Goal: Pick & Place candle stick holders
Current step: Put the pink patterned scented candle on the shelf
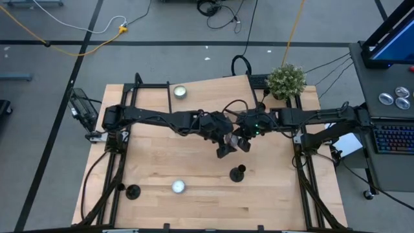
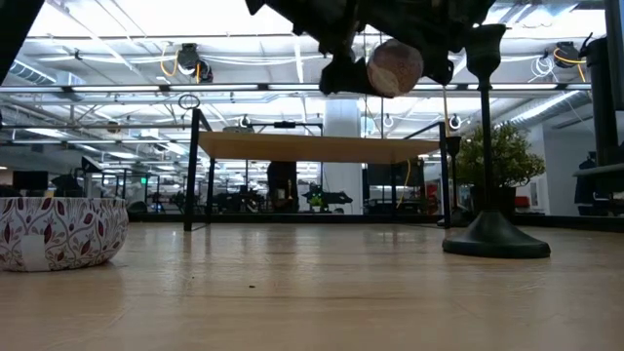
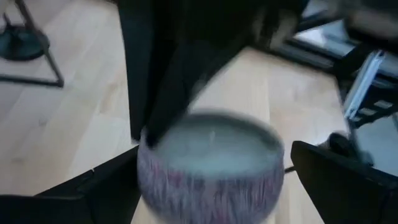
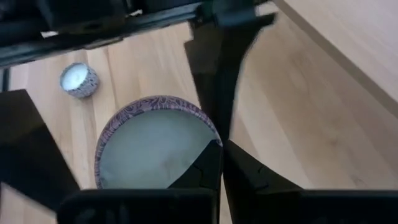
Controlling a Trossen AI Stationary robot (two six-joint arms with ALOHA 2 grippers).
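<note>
Black candle stick holders point(image 1: 238, 173) stand untouched on tabletop point(image 1: 194, 149), one near both grippers. Left gripper point(image 1: 224, 149) fingers spread, released. Right gripper point(image 1: 243, 143) fingers clenched, apparently on candle tin point(image 2: 395, 66) rim, held aloft. Risk: thin pinch slips, tin drops, topples nearby holder.

I count three candle stick holders on the table point(image 1: 213, 207) from overhead: one point(image 1: 238, 173) at 4 o'clock from centre, another at 8 o'clock, the third at the back beside the potted plant. Candle tins come to three: first tin point(image 1: 179, 92) at 11 o'clock, second tin point(image 1: 178, 187) at 7 o'clock, third tin point(image 4: 155, 149) up near centre. One potted plant point(image 1: 286, 79) at 1 o'clock. Two arms: left arm point(image 1: 162, 118), right arm point(image 1: 317, 116).
</note>
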